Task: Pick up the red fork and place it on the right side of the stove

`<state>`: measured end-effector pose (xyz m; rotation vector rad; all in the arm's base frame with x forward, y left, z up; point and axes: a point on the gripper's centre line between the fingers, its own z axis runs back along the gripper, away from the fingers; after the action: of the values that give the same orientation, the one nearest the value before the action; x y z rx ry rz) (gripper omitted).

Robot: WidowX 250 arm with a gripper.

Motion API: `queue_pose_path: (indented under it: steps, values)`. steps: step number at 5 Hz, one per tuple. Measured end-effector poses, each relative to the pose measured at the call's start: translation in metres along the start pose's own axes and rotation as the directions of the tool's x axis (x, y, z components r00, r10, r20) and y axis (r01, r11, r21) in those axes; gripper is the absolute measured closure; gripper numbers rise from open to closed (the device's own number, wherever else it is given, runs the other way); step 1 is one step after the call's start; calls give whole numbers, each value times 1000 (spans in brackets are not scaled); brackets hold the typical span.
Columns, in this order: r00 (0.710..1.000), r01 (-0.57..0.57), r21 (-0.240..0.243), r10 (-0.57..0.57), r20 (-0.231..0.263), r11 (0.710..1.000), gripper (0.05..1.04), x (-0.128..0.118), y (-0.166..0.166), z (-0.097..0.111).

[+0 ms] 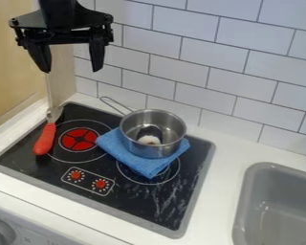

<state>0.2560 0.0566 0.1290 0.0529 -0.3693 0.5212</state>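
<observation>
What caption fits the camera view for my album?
Open gripper above a stove with a red fork and pot on blue cloth.

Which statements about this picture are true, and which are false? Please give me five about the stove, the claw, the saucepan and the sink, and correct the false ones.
1. In this view, the red-handled utensil is at the left side of the stove. True.
2. The claw is closed around the red-handled utensil. False: its fingers stand apart and hold nothing.
3. The metal saucepan rests on a blue cloth. True.
4. The saucepan is empty. False: a small object, partly white, lies inside.
5. In this view, the gray sink is to the right of the stove. True.
</observation>
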Motion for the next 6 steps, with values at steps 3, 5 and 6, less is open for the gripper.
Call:
queue_pose_path:
  steps: [3,5,6]
  values:
    - [989,4,38,2,-148,999,85,0,18,-24]
    - [978,-8,48,18,-209,999,85,1,34,-58]
    - [978,-12,45,21,-207,999,85,3,39,-78]
